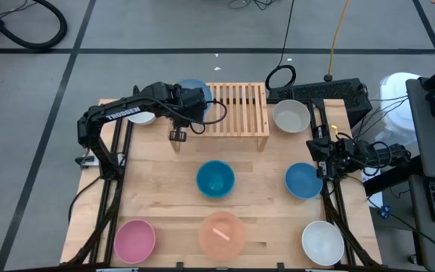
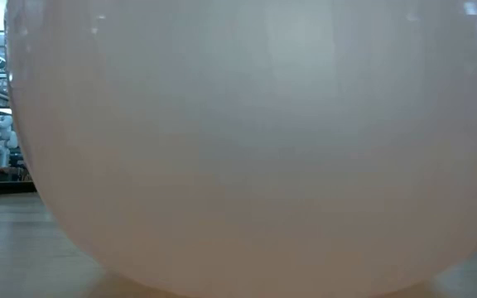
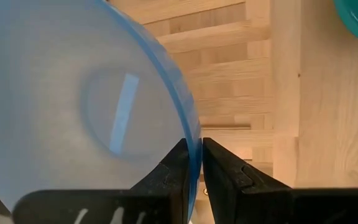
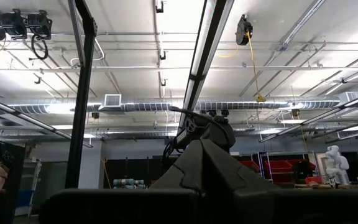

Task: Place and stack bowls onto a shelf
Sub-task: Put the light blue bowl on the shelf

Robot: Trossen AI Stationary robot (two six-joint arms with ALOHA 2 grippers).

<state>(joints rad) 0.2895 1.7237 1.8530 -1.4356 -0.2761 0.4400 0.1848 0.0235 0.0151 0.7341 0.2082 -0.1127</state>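
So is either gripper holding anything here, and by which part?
The left gripper pinches a light blue bowl by its rim, over the shelf. The right gripper, parked at the table's right edge, is shut on nothing.

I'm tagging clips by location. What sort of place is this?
Likely a robotics lab or workshop: open ceiling with exposed ducts and strip lights, taped concrete floor, loose cables, and a white humanoid robot in the background.
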